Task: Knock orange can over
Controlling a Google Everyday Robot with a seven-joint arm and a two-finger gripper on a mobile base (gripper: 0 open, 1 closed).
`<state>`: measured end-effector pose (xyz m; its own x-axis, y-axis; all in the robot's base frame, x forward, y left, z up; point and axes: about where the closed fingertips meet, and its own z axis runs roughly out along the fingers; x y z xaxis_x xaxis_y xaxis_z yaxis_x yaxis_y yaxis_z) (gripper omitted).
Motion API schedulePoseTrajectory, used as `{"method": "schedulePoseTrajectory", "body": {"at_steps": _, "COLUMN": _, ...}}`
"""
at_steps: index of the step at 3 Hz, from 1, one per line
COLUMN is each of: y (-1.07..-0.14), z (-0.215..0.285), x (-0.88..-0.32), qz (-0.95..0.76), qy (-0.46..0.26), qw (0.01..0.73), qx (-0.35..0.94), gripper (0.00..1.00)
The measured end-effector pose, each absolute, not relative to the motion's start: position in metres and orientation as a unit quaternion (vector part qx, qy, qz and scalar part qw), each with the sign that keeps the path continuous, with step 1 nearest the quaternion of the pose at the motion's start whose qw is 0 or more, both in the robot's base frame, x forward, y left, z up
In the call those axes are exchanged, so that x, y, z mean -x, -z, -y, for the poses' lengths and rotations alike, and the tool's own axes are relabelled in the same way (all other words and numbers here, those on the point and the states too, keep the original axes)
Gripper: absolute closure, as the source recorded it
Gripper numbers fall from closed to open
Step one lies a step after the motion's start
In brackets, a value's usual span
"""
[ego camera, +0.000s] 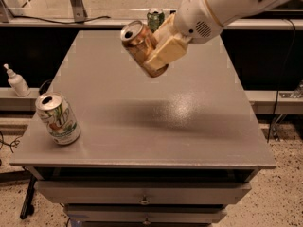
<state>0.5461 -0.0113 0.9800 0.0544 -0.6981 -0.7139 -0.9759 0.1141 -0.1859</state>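
Observation:
The orange can (138,44), copper-coloured with a silver top, is tilted and held well above the grey table (151,126). My gripper (158,48) is shut on the orange can, its cream fingers (169,50) clamped along the can's right side. The white arm comes in from the upper right. The can's shadow falls on the table's middle.
A white-and-green can (57,118) stands at the table's front left corner. A dark green can (155,18) stands at the far edge, partly behind the held can. A white pump bottle (17,81) sits on a shelf to the left. Drawers are below the tabletop.

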Motion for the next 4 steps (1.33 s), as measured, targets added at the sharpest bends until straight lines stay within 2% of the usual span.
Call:
{"method": "schedulePoseTrajectory", "body": {"at_steps": 2, "y": -0.937, "z": 0.015, "x": -0.527, "qz": -0.654, "qy": -0.055, "qw": 0.169, "qx": 0.736, "gripper": 1.00}}
{"method": "schedulePoseTrajectory", "body": {"at_steps": 3, "y": -0.891, "z": 0.040, "x": -0.530, "qz": -0.676, "qy": 0.011, "qw": 0.084, "qx": 0.732, "gripper": 1.00}}
{"method": "schedulePoseTrajectory", "body": {"at_steps": 4, "y": -0.861, "z": 0.082, "x": -0.548, "qz": -0.707, "qy": 0.095, "qw": 0.018, "qx": 0.700, "gripper": 0.82}}
